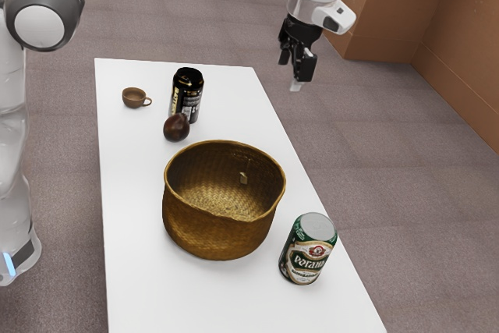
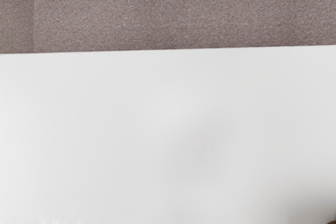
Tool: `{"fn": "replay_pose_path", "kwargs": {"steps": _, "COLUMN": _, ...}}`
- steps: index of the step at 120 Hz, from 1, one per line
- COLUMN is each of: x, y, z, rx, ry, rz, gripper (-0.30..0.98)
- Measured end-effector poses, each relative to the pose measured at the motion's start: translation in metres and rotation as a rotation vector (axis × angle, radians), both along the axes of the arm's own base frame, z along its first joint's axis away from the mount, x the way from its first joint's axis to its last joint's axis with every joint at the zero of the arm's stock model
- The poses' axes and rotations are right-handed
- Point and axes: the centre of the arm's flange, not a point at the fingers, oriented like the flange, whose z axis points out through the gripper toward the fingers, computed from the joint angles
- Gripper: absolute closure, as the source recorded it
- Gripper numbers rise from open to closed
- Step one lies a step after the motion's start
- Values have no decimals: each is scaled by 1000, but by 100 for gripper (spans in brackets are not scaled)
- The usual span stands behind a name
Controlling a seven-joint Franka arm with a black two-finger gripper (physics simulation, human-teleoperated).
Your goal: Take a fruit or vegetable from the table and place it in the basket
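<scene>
Dark fruit (image 1: 176, 128) sits outside the basket (image 1: 204, 232), beside the black can (image 1: 188, 91); gripper (image 1: 295, 72) spread.

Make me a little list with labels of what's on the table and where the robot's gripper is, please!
table: white
basket: brown, woven
dark fruit: outside the basket, near the black can
black can: standing
green can: standing beside the basket
cup: small, brown, with a handle
gripper: up in the air, away from the fruit
</scene>
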Motion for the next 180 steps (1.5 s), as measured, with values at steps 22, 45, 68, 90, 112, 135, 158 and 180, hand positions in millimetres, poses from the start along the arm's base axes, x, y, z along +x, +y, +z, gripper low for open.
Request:
{"fn": "replay_pose_path", "kwargs": {"steps": 22, "x": 0, "y": 22, "z": -2, "rx": -38, "ry": 5, "rz": 47, "gripper": 0}}
{"fn": "replay_pose_path", "kwargs": {"steps": 45, "x": 1, "y": 24, "z": -4, "rx": -86, "ry": 6, "rz": 60, "gripper": 0}}
{"fn": "replay_pose_path", "kwargs": {"steps": 68, "x": -18, "y": -27, "z": -4, "rx": -108, "ry": 47, "rz": -23, "gripper": 0}}
{"fn": "replay_pose_path", "kwargs": {"steps": 90, "x": -65, "y": -24, "z": -39, "rx": -110, "ry": 144, "rz": -14, "gripper": 0}}
{"fn": "replay_pose_path", "kwargs": {"steps": 112, "x": -60, "y": -6, "z": -80, "rx": -116, "ry": 186, "rz": 27, "gripper": 0}}
{"fn": "replay_pose_path", "kwargs": {"steps": 135, "x": -58, "y": -4, "z": -113, "rx": -118, "ry": 196, "rz": 34, "gripper": 0}}
{"fn": "replay_pose_path", "kwargs": {"steps": 158, "x": -53, "y": 6, "z": -133, "rx": -122, "ry": 191, "rz": 53, "gripper": 0}}
{"fn": "replay_pose_path", "kwargs": {"steps": 180, "x": -50, "y": 12, "z": -136, "rx": -127, "ry": 177, "rz": 59, "gripper": 0}}
